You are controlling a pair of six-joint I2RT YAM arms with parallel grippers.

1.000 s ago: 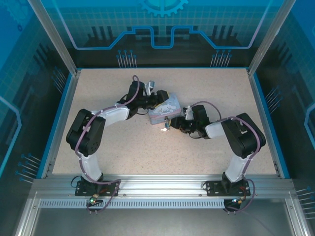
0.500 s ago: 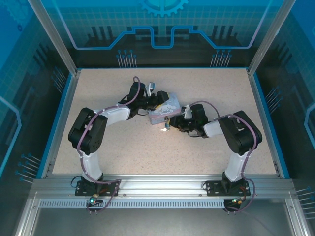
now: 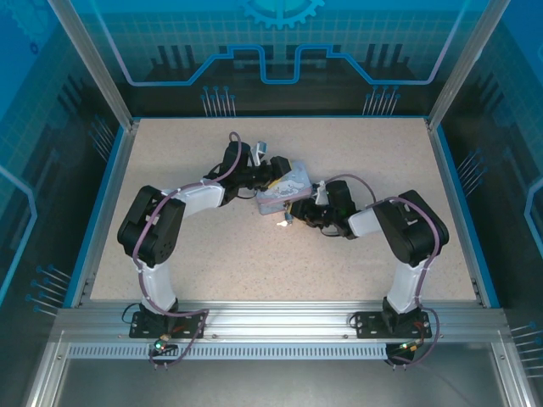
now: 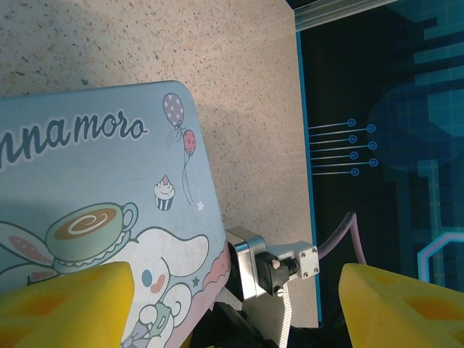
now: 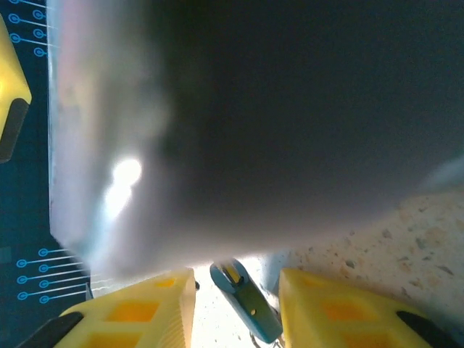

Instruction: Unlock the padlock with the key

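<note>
The left tool (image 4: 232, 290) is released, its blocky yellow fingers (image 4: 69, 304) spread wide over the glossy pale-blue tin (image 4: 109, 188) with its cartoon lid. The right tool (image 5: 237, 293) is close against the tin's smooth side. A slim teal piece (image 5: 246, 301) sits between its close-set fingers; clamped or not, I can't tell. The tiny dark padlock (image 3: 286, 217) sits at the latch, midway along the tin's near side.

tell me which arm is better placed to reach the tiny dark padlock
Right, likely. The right gripper sits just beside the tiny dark padlock at the near edge of the pale blue cartoon tin; the left gripper is over its far side.
</note>
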